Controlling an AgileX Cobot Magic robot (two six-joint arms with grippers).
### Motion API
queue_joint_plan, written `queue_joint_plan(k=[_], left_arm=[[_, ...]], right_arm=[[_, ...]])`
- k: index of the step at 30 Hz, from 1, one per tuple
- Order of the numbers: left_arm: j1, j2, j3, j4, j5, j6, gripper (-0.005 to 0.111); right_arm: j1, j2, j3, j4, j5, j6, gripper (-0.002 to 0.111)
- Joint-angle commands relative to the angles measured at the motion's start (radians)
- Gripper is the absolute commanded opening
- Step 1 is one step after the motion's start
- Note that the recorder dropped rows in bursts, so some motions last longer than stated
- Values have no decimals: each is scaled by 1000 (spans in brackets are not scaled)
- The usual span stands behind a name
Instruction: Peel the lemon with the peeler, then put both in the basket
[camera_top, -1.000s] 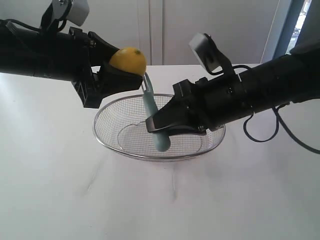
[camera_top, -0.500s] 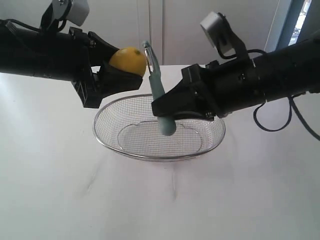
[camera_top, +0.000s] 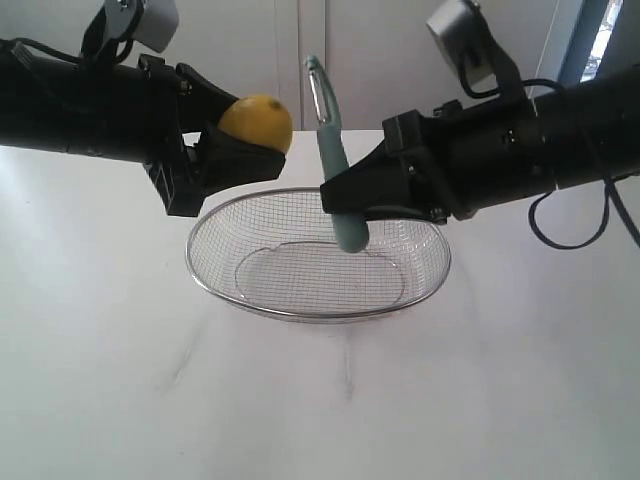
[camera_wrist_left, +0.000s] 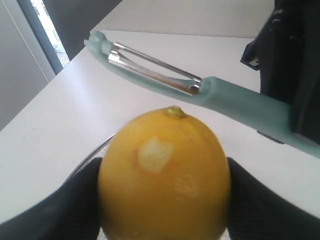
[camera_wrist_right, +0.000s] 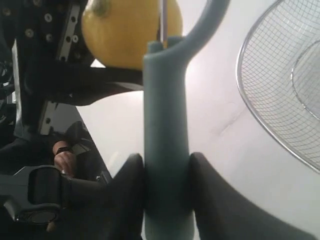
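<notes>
Lemon (camera_top: 257, 122), firm but probably slick-skinned, is sitting clamped across its middle in the left gripper (camera_top: 242, 142) as the right gripper (camera_top: 345, 205) is squeezing the stiff peeler (camera_top: 330, 150) mid-handle

The exterior view is bright and low in contrast. Daylight enters through a window strip (camera_top: 603, 40) at the upper right corner, which is blown out. The white tabletop (camera_top: 110, 400) is close to overexposure. Only faint, soft-edged grey shadows lie on it near the silver wire-mesh oval basket (camera_top: 318, 314). The black robot arms (camera_top: 70, 100) are underexposed and show little surface detail. The frame is slightly soft throughout.

In the left wrist view, the yellow oval lemon (camera_wrist_left: 165, 175) is evenly lit. The pale teal-handled peeler (camera_wrist_left: 240, 102) carries a bright specular streak along its metal blade.

In the right wrist view, the peeler handle close to the lens is soft. The basket mesh is resolved, and the tabletop clips to white.
</notes>
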Motion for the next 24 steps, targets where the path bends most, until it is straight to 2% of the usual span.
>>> queue_joint_plan(k=[1,15,24], left_arm=[[-8,-12,-2,-27,16,-4,0],[-8,-12,-2,-23,12,-2,0],[-8,-12,-2,-23,10,-2,0]], right_arm=[[-5,-10,0,-59,-46,-15,0],[-5,-10,0,-206,-211,-13,0],[-3,2,-77,-430,-266,41,0]])
